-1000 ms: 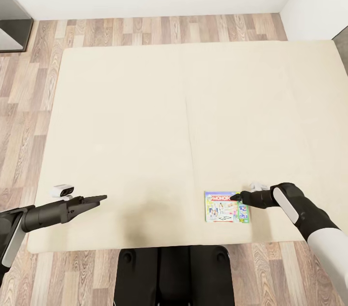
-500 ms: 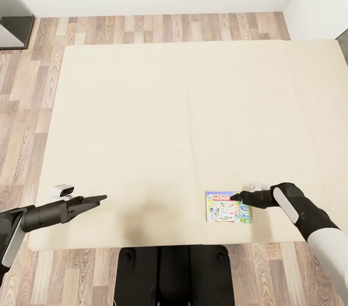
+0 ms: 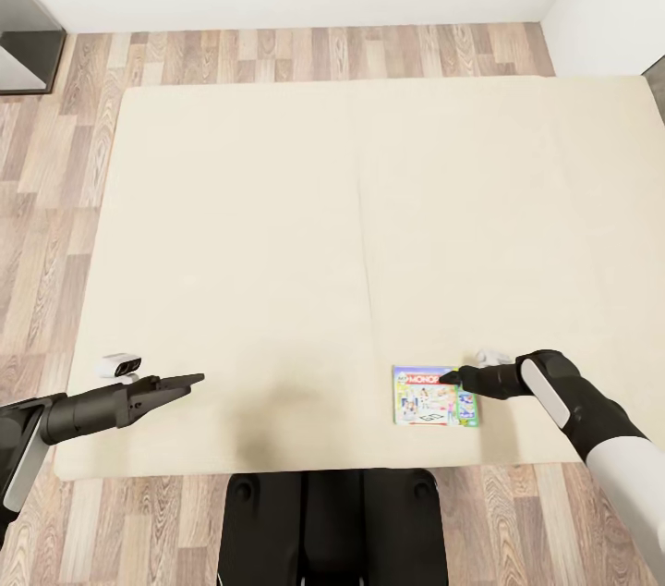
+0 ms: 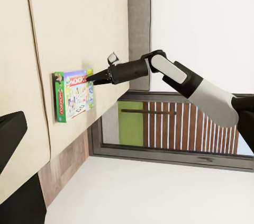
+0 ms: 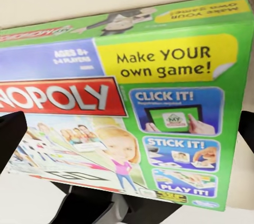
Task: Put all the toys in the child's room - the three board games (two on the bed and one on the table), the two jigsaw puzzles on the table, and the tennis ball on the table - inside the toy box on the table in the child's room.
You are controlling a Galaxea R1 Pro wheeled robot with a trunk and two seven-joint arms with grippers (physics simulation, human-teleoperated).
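Your right gripper (image 3: 450,376) sits at the board game's (image 3: 434,396) edge, lower right on the bed (image 3: 277,225), jaws apart. Your left gripper (image 3: 189,380) hovers lower left, jaws apart.

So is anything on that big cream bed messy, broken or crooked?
Nothing stands out. One flat green Monopoly game box lies undamaged near the cream bed's front edge, roughly square to it, with the right gripper at its far right corner.

board game (image 5: 132,97) | lid text: "MONOPOLY" | "Make YOUR own game!" | "CLICK IT!" | "STICK IT!" | "PLAY IT!"
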